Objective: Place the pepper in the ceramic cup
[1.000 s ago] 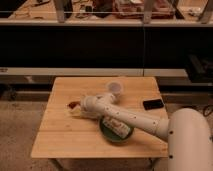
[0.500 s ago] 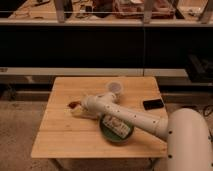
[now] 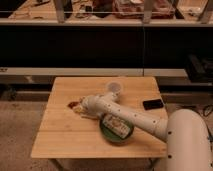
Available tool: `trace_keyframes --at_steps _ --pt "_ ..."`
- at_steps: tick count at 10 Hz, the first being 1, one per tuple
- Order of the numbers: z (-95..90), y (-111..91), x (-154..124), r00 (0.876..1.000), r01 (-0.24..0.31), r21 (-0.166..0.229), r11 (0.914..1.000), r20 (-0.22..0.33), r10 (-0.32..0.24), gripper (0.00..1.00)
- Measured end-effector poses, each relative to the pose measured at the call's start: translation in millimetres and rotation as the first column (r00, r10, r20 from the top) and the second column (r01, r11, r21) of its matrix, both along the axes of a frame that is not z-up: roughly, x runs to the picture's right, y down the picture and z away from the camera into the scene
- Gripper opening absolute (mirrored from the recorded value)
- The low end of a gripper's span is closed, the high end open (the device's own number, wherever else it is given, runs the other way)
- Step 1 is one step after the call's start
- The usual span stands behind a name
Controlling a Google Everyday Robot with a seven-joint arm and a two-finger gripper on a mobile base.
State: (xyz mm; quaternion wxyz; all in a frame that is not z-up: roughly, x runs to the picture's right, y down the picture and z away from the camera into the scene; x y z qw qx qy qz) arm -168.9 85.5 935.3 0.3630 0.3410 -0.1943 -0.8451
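The robot's 1 arm is reaching left across the bench [image 3: 57, 137], passing over the green plate [image 3: 107, 135]. Its gripper [image 3: 83, 106] is sitting low at the pepper [image 3: 74, 104], which is lying on the bench's left-middle part. Whether the jaws are apart or together cannot be told. The ceramic cup [image 3: 115, 87] is standing upright near the far edge, well apart from the pepper. A black phone [image 3: 152, 104] is lying at the right.

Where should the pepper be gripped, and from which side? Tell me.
Grip the pepper across its short width at mid-length, coming straight down from above: it lies flat and low on the table, so a side approach likely has little to catch. The gripper is right beside it.
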Motion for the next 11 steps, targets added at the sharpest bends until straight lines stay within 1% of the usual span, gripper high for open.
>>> trace_keyframes --at_steps 1,5,8,11 --pt "1.1 0.8 0.5 1.0 0.007 0.0 1.0 0.001 -0.007 0.31" --pt "3.0 3.9 -2.2 0.999 0.035 0.002 0.9994 0.011 -0.035 0.3" --pt "-5.7 -2.1 -5.3 0.999 0.027 0.007 0.9996 0.044 -0.028 0.3" --pt "-14.3 -7.4 0.3 0.997 0.022 0.007 0.9997 0.072 -0.023 0.3"
